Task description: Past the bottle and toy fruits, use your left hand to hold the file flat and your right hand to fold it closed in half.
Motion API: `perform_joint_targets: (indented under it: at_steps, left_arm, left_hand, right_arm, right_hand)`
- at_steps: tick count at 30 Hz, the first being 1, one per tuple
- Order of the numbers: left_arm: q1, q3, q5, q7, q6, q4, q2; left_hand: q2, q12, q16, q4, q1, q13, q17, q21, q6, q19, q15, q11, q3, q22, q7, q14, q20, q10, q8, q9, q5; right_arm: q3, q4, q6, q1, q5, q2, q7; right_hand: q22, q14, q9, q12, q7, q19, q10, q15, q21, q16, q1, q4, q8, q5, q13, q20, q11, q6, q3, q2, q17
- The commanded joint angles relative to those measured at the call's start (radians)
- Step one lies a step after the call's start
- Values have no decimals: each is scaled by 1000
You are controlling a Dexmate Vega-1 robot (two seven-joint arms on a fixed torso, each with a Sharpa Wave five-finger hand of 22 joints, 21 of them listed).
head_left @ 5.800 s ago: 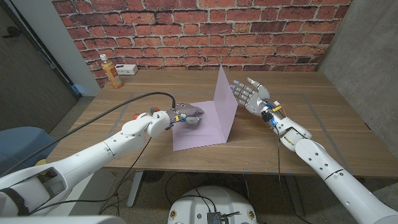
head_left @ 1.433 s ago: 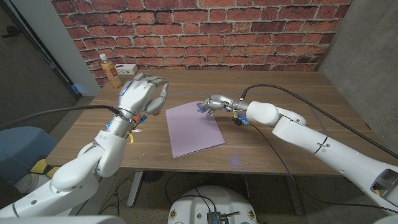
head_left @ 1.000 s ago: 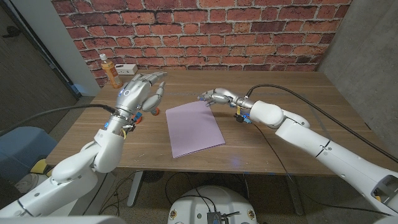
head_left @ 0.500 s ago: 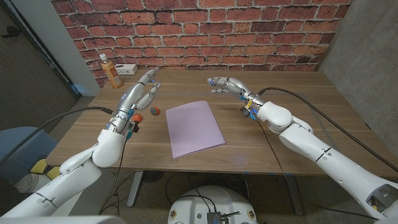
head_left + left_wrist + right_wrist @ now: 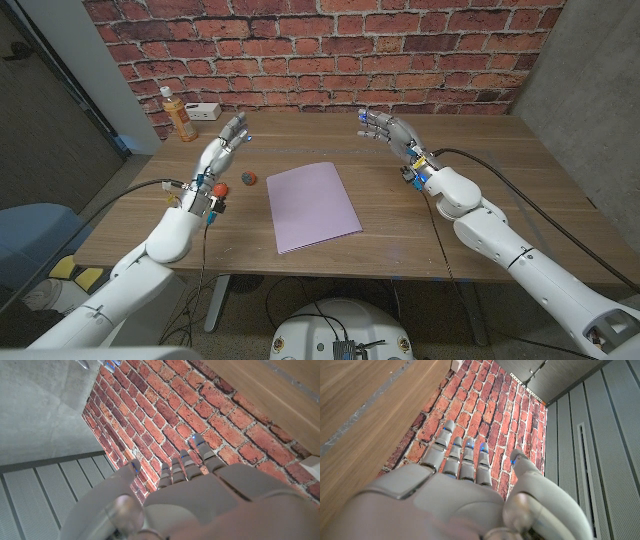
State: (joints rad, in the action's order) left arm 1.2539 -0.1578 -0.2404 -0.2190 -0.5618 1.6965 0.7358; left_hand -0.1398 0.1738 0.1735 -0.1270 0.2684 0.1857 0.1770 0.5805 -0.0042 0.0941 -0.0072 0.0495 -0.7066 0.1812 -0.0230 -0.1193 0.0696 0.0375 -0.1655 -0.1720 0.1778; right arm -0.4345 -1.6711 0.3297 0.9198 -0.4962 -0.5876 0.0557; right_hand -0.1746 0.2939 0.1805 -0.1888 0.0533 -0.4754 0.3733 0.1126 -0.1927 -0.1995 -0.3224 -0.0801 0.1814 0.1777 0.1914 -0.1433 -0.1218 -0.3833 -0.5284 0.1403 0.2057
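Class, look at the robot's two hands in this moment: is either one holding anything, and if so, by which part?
Nothing is held. The left hand and right hand are both raised, fingers apart, clear of the folded purple file.

You see a matt lilac paper file [image 5: 311, 207] on a smooth, grained wooden table [image 5: 480, 150]. Behind the table stands a rough red brick wall [image 5: 400, 50]. Both arms wear glossy white plastic shells; the left hand [image 5: 222, 148] and right hand [image 5: 392, 131] look like dull grey metal.
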Motion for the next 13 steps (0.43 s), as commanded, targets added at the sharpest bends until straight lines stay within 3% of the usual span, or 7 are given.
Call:
perform_joint_targets:
  at_steps: [1, 5, 8, 13]
  left_arm:
    - [-56, -30, -296, 209, -5, -91, -28]
    - [-69, -35, -330, 249, 7, -119, -25]
    - [-76, -36, -377, 269, 35, -142, -31]
    - [-83, -29, -440, 295, 49, -177, -49]
  left_hand:
    - [1, 8, 2, 2, -9, 1, 2, -2, 2, -3, 0, -7, 7, 1, 8, 2, -1, -6, -7, -2, 5]
    - [1, 10, 3, 2, -11, 0, 1, -3, 1, -3, 2, -11, 9, 1, 11, 1, 0, -6, -8, -2, 6]
    - [0, 9, 3, 1, -14, 0, 1, -4, -3, -3, 2, -10, 10, 1, 14, 4, 1, -10, -8, -2, 7]
    - [-2, 10, 3, 0, -19, 0, 0, -6, -11, -4, 9, -20, 12, 1, 26, 10, 3, -16, -7, -2, 9]
  right_arm:
    - [68, 66, 71, 36, -105, 50, -39]
    - [79, 36, 56, 63, -68, 67, -138]
    - [65, 17, 66, 74, -85, 88, -129]
    - [43, -35, 57, 53, -70, 79, -101]
  right_hand:
    - [-1, 32, 3, -13, 12, -21, 33, 0, -12, -15, -2, -12, 12, -3, 2, -11, -10, -25, 5, -18, 0]
    - [-2, 55, 2, -21, 26, -40, 60, 5, -18, -23, 0, -17, 19, -3, 2, -4, -16, -50, 12, -17, 0]
    - [-2, 65, 2, -22, 25, -49, 67, -2, -20, -27, -11, -21, 20, 1, 1, 0, -12, -60, 2, 5, 0]
    - [-2, 83, 2, -22, 21, -61, 75, -15, -23, -34, -23, -26, 19, 4, 1, 7, -6, -66, -6, 21, 1]
